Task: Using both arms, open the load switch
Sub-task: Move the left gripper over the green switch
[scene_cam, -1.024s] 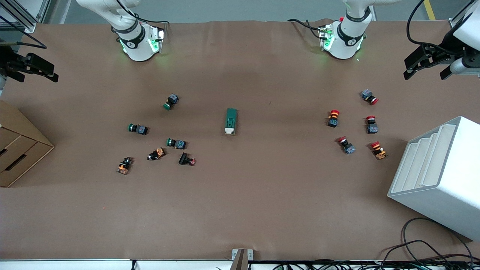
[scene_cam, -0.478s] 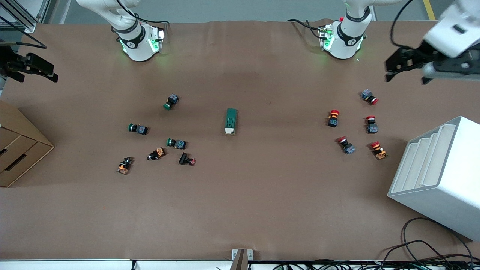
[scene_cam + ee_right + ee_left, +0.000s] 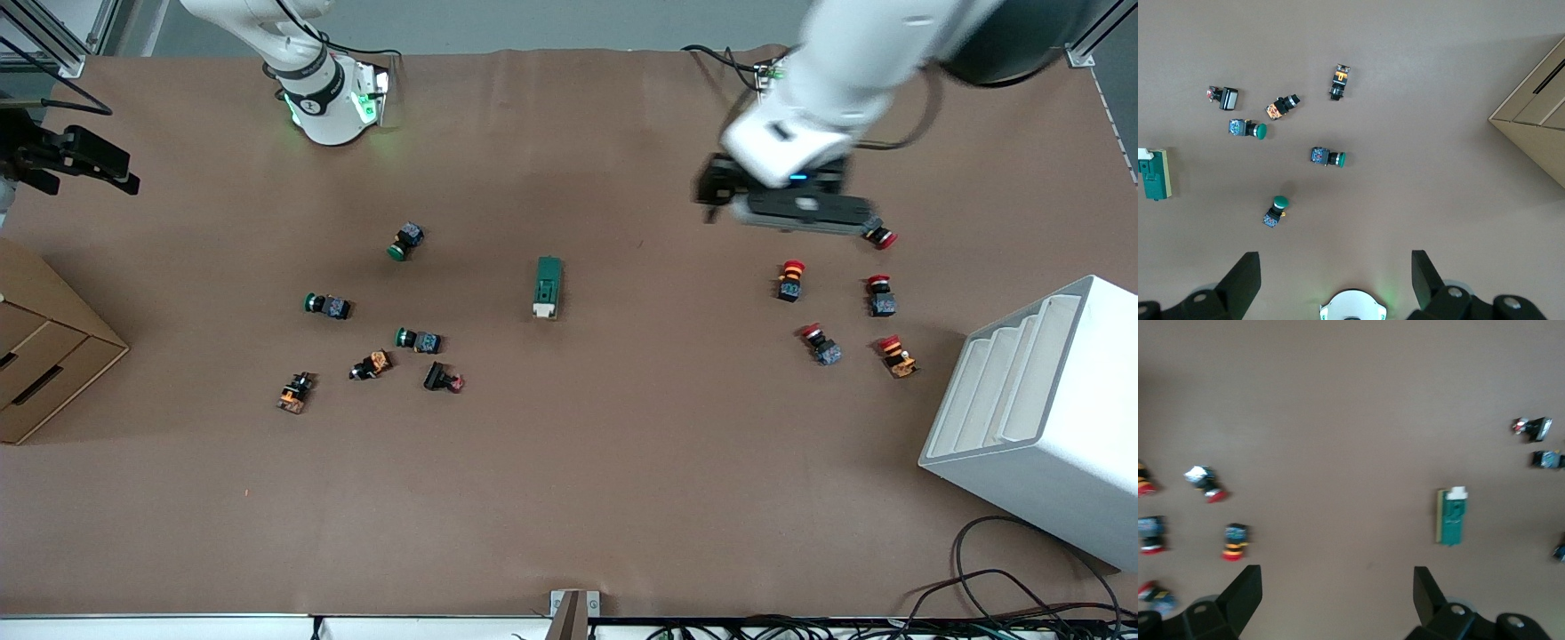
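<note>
The load switch [image 3: 548, 287] is a dark-green block with a white lever end, lying flat mid-table with the white end toward the front camera. It also shows as the load switch [image 3: 1451, 517] in the left wrist view and the load switch [image 3: 1155, 175] at the edge of the right wrist view. My left gripper [image 3: 800, 212] hangs open and empty over the table beside the red buttons, toward the left arm's end from the switch; its gap [image 3: 1337, 570] frames bare table. My right gripper [image 3: 71, 162] waits open [image 3: 1335, 257] at the right arm's end, holding nothing.
Several green and orange push-buttons [image 3: 404, 242] lie scattered toward the right arm's end. Several red mushroom buttons [image 3: 790, 279] lie toward the left arm's end. A cardboard box [image 3: 44, 347] stands at the right arm's end, and a white stepped bin [image 3: 1040, 418] at the left arm's end.
The left arm has swung in from the table's edge at its own end to over the table near the red buttons. The right arm and the switch have not moved.
</note>
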Robot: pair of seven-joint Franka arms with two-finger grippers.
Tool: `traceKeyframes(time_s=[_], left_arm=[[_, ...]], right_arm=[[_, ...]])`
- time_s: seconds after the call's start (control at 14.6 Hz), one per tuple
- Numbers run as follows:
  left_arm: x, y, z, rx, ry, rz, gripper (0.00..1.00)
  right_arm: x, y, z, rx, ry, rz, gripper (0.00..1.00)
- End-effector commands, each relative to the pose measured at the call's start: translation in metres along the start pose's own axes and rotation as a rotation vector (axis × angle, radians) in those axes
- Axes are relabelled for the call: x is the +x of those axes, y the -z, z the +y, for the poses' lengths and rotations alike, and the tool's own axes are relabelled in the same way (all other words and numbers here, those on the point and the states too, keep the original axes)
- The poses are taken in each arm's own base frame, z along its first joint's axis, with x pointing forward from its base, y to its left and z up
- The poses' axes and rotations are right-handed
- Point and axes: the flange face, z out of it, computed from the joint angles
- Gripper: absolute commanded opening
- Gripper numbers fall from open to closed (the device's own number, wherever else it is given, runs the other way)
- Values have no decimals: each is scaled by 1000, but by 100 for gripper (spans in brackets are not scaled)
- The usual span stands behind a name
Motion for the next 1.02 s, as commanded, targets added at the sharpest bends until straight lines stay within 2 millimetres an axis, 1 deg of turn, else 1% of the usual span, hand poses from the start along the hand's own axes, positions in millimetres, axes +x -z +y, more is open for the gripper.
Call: traceKeyframes(time_s=[0.0,0.14,0.2,0.27,0.41,0.48,0.55,0.61,0.68,0.82,0.96], left_arm=[[-24,-39,61,17,33,37,100],[-45,-82,111,38,75,49,100],[-57,-108,136,58,111,68,100],[-67,-134,155,81,140,91,100],[-96,-192,196,94,214,129,100],[-102,-219,206,105,235,163,100],[-116,-249,219,125,219,204,100],[-135,-273,233,132,212,240,100],[-146,-296,239,136,220,278,100],[-170,-340,241,133,207,358,100],[-196,-370,234,94,171,421,99]], right_arm=[[-8,2,0,-1,10,4,100],[-8,2,-1,-1,11,4,100],[-8,2,-1,-1,11,4,100],[-8,2,-1,-1,11,4,100],[-8,2,1,-1,8,4,100],[-8,2,0,-1,10,4,100],[-8,2,-1,-1,10,5,100],[-8,2,-1,-1,7,4,100],[-9,4,1,-1,-4,5,100],[-9,8,2,2,-11,12,100],[-6,6,1,6,-9,9,100]])
